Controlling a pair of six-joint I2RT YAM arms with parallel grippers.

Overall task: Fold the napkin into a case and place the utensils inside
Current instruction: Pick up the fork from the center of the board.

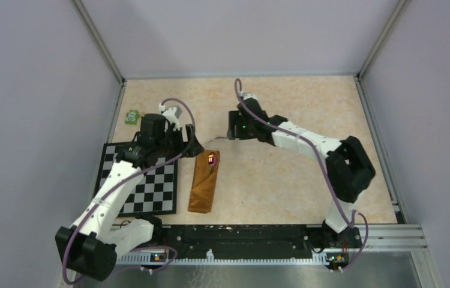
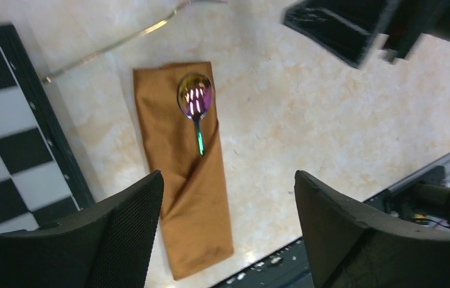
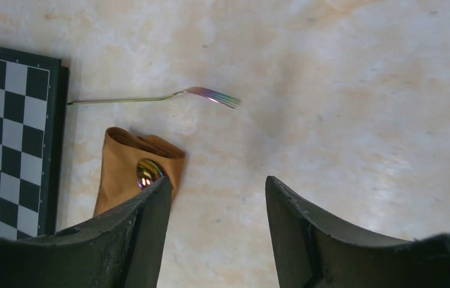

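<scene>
One spoon (image 2: 195, 96) sits in the orange case (image 2: 189, 204); the fork (image 3: 150, 97) lies flat just beyond it. Both the left gripper (image 2: 228, 180) and the right gripper (image 3: 218, 183) hang spread apart, empty. So flat a fork may slip the pinch, or rumple the case's mouth. The checkered mat (image 3: 12, 120) crowds its handle; a green toy (image 1: 132, 116) sits well apart.

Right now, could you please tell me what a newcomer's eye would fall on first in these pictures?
The rust-orange napkin case lies folded beside the checkered mat, with an iridescent spoon slipped handle-first into its diagonal fold. An iridescent fork lies loose just past the case's far end, outside it.
</scene>
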